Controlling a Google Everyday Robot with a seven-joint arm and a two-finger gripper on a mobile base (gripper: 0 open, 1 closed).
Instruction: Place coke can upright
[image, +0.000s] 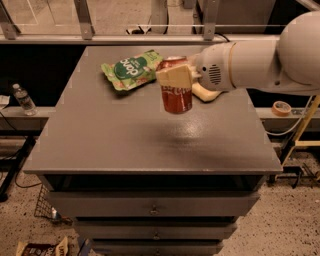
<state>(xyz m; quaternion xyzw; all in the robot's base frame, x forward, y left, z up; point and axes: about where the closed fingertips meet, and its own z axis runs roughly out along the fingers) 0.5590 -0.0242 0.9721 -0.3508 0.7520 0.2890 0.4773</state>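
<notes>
Quick status: my gripper (175, 76) is clamped on the small red aluminium coke can (177, 99). The pads sit on its upper half, with the red body and silver bottom end poking out below. The can is up in the air over the back-middle of the grey tabletop (125, 145), not touching it, and its shadow falls on the surface underneath.

The can's long axis is clearly tilted, top end up in my grip and leaning to the back. The bit that matters is that the bare tabletop lies straight below the can's bottom end. So I reckon the next move is a lowering, bringing that axis plumb, then letting go.

The crinkly green snack bag (131, 69) lies to one side and the yellow banana (206, 93) to the other, under my arm. Both look apart from the landing spot.
</notes>
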